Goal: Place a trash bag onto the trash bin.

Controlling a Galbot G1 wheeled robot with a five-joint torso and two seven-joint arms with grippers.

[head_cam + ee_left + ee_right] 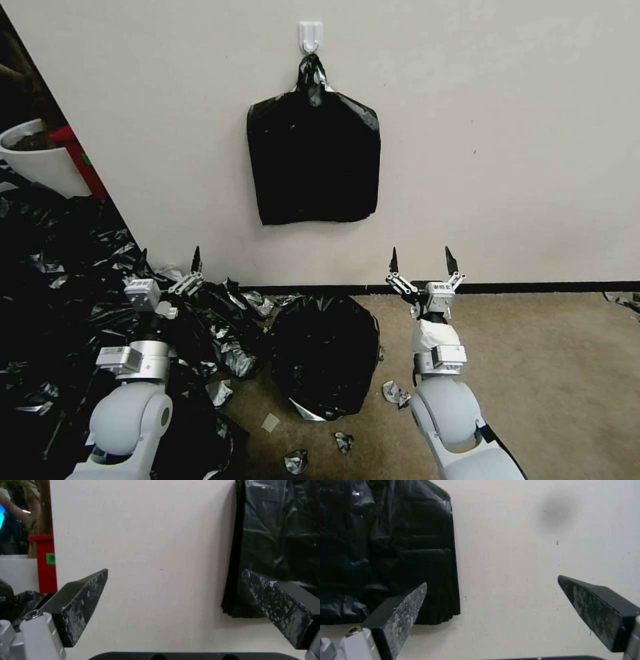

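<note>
Hidden and cut off

You cannot see the trash bin: the trash bag (325, 363) drapes over whatever stands under it. The planter (33, 160) and the heap of black bags (60, 280) run off the head view's left edge, and the hanging stack (276, 542) is cropped in both wrist views.

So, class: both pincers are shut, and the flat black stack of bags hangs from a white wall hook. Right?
Not quite. The head view shows the left pincer and right pincer open, empty. The flat black stack of bags does hang from the white wall hook.
</note>
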